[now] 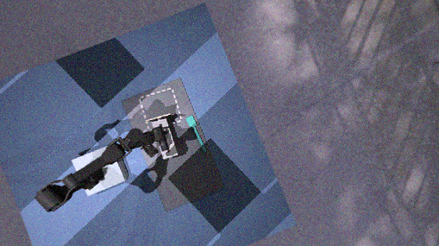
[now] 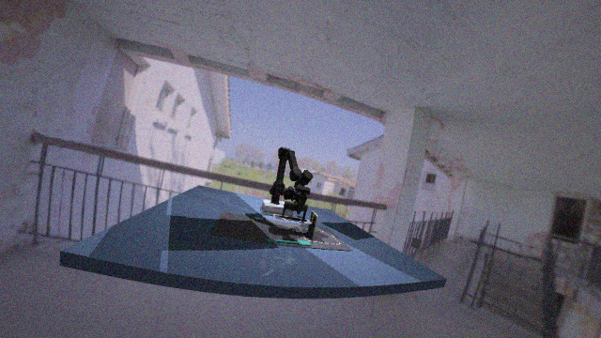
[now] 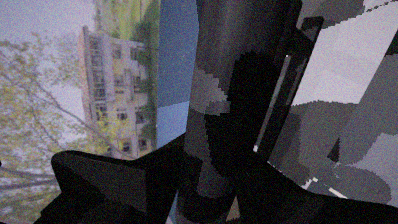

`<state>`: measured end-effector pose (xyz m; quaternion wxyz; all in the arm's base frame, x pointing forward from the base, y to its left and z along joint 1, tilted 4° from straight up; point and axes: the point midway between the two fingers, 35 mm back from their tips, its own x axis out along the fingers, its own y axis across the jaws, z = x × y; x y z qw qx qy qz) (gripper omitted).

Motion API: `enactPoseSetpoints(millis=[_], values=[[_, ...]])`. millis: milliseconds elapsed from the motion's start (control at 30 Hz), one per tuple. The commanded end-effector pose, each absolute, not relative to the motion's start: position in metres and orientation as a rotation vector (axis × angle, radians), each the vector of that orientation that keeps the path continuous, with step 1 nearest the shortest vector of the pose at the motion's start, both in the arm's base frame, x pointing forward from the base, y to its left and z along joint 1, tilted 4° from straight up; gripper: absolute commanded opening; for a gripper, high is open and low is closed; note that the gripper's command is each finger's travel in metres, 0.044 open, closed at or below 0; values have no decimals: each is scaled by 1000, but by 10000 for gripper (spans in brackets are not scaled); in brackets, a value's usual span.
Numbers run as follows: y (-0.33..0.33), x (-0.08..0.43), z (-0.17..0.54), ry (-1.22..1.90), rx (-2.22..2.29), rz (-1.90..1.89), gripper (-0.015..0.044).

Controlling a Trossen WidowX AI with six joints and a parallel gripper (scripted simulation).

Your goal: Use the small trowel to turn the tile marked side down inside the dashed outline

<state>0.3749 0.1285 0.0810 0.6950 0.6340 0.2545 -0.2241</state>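
The tile (image 1: 159,116) (image 2: 314,224) stands about upright on edge, by the near side of the dashed outline (image 1: 173,89) on the grey mat (image 1: 170,200). It shows as a thin cream line from above and a dark face with a pale rim from the side. My gripper (image 1: 164,139) (image 2: 295,215) (image 3: 212,138) is low over the mat beside the tile, shut on the trowel. The trowel's thick dark handle (image 3: 240,75) fills the middle of the wrist view. The blade, and whether it touches the tile, I cannot make out. The tile's marked side is not readable.
A teal tool (image 1: 190,121) (image 2: 302,243) with a thin handle lies along the mat's edge. A pale piece (image 1: 170,155) lies under the gripper. The arm's white base block (image 1: 112,180) (image 2: 271,207) stands beside the mat. Dark shadows cross the blue table (image 1: 239,137) (image 2: 216,269).
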Motion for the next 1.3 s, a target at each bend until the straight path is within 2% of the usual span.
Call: enactPoseSetpoints(millis=[0, 1067, 1267], values=[[136, 378, 85, 550, 1427, -488, 0], [172, 377, 50, 551, 1431, -487, 0], [161, 380, 58, 553, 1430, -490, 0]])
